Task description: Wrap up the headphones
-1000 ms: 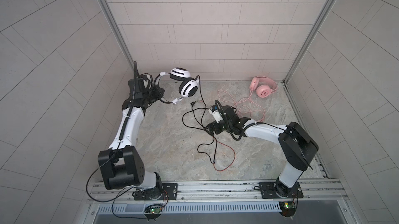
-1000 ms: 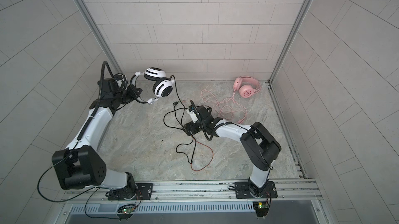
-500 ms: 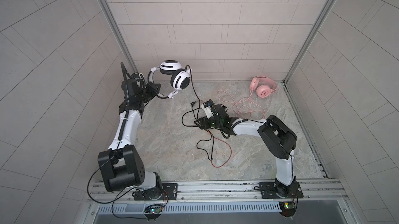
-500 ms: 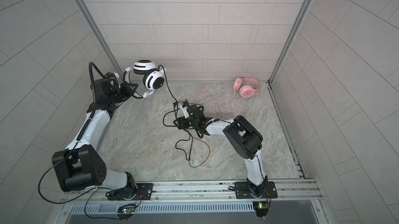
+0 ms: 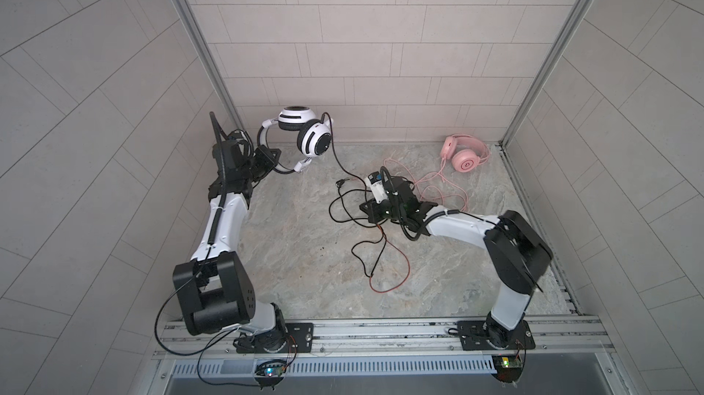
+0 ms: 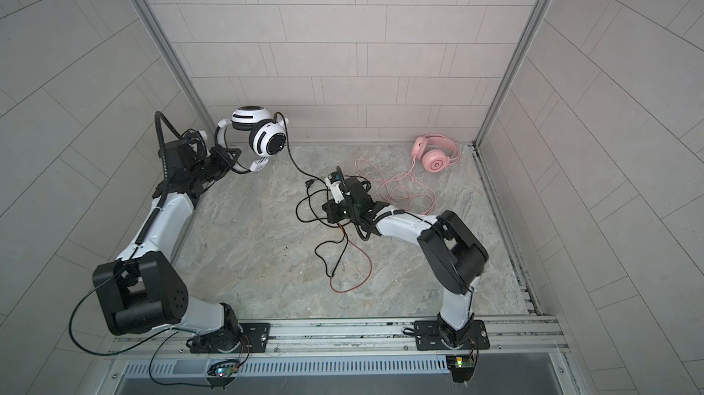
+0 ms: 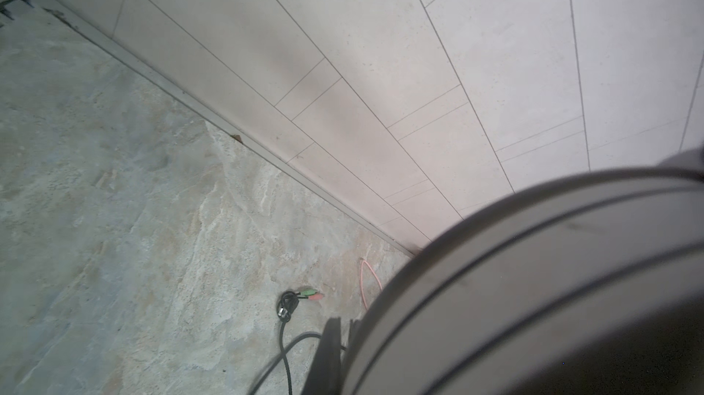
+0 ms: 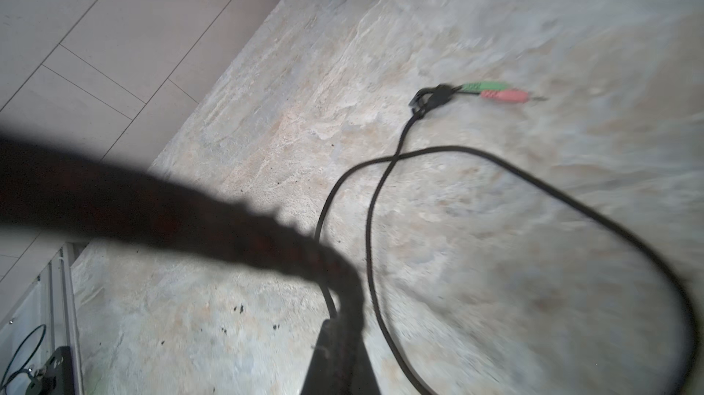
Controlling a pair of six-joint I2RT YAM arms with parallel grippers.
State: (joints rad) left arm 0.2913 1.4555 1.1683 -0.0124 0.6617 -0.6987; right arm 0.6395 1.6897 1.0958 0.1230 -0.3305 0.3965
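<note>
While the white headset hangs in the air by the back-left corner, pinched at its headband by the left gripper, its weight sits on a rigid arc that should take a firm squeeze. The earcups look as if they could swing, so the band is judged the safest hold.

Its black cord drops from one cup to the floor and sprawls in loose loops at mid-floor, with a red stretch nearer the front. The right gripper is down among those loops, jaws pressed together on the black cord. The right wrist view shows the cord running into the closed fingers.

The cord looks light, limp and thin. It is likely to slide through a weak pinch and to snag on itself, so taking it not far from the cup should keep each turn controlled. Its plugs lie free on the floor.

The pink headset rests by the back-right corner, its pink cord strewn beside it, held by neither gripper.
</note>
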